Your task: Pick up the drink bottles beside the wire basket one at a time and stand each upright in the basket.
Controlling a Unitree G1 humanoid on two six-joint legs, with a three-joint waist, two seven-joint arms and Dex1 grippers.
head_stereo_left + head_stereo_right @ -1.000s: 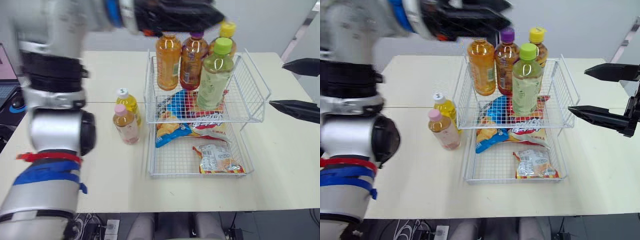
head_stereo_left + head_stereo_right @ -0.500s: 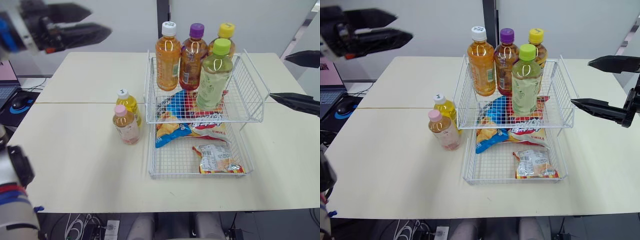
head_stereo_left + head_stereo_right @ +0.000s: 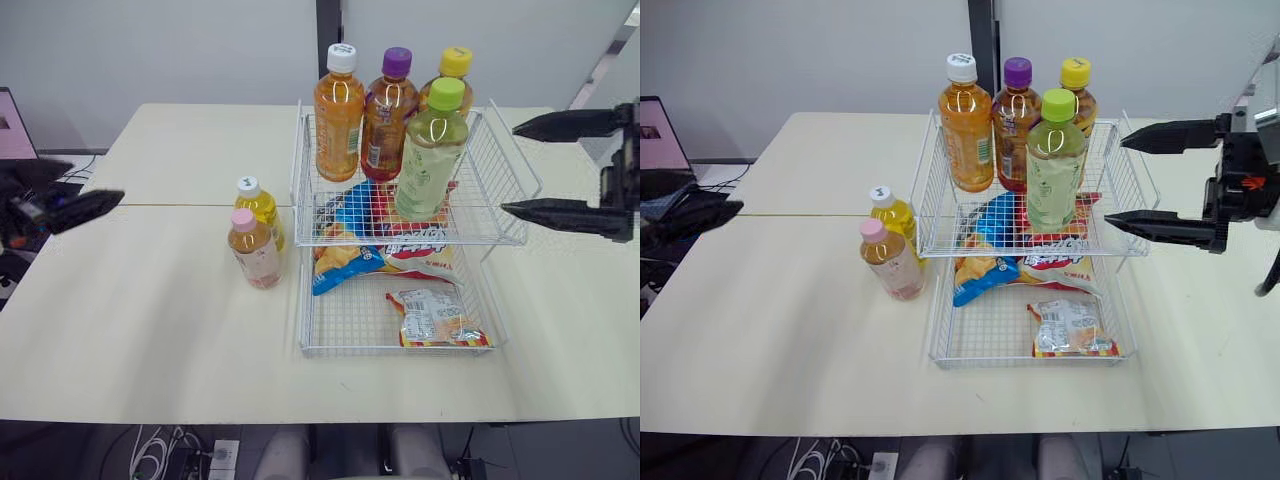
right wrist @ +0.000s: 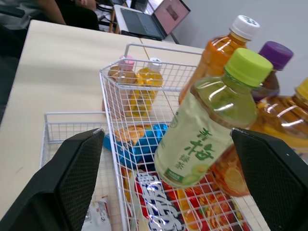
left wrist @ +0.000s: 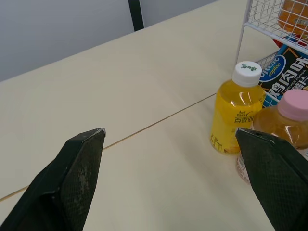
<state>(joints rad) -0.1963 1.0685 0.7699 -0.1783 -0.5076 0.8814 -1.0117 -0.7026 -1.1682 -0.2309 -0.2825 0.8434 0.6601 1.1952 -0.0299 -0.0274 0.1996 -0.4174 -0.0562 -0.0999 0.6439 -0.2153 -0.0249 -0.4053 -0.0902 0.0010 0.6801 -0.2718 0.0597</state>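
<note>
A two-tier wire basket [image 3: 527, 182] stands on the cream table. Its upper tier holds several upright bottles, among them an orange one with a white cap [image 3: 338, 112] and a green-capped one [image 3: 430, 150]. Beside the basket's left side stand a yellow bottle [image 3: 259, 210] and a pink-capped bottle [image 3: 252, 250]. My left gripper [image 3: 95, 183] is open, low over the table's left edge and well left of those two bottles [image 5: 239, 113]. My right gripper [image 3: 508, 168] is open just right of the upper tier, level with the green-capped bottle [image 4: 207, 127].
Snack bags [image 3: 372, 250] lie under the upper tier, and a small packet [image 3: 432, 318] lies in the lower tray [image 3: 400, 351]. A laptop [image 3: 660, 135] sits off the table's left side. Bare tabletop [image 3: 160, 320] stretches left of and in front of the basket.
My left arm has swung from above the basket's bottles away to the left and down to the table's left edge. My right gripper has moved in closer to the basket's right side.
</note>
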